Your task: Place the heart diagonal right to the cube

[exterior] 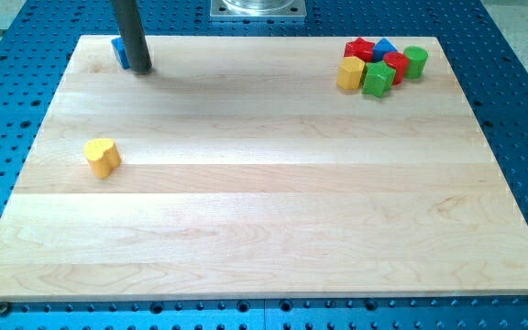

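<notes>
My tip (139, 69) rests at the tabletop's (264, 202) top-left corner, touching a blue cube (117, 51) that the rod partly hides. The yellow heart (103, 157) lies well apart, toward the view's bottom-left of the cube. At the top right sits a tight cluster (yellow (350, 73), green (379, 79), red (359, 49), blue (385, 48), another red (396, 64), green cylinder (415, 61)). There is no end effector, only the rod, so nothing opens or clamps.
</notes>
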Controlling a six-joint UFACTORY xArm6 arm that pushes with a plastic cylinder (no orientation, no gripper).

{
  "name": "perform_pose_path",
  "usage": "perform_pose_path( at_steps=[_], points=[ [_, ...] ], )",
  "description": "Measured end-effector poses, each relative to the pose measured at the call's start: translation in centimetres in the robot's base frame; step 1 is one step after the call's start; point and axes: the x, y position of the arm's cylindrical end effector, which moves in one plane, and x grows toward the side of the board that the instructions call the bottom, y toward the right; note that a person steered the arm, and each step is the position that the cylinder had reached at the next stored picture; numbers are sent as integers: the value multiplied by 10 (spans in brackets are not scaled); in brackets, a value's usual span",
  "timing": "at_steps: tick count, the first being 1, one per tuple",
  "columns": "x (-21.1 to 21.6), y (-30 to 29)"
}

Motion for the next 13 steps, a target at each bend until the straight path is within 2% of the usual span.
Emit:
perform_pose_path(
  at_steps=[1, 3, 4, 5, 6, 8, 9, 11, 12, 13],
  points=[
    [-3, 21],
    [-9, -41],
    [44, -33],
    [126, 17],
    [227, 23],
    [246, -2],
    [238, -26],
    [124, -7],
    [134, -18],
    [157, -62]
  ],
)
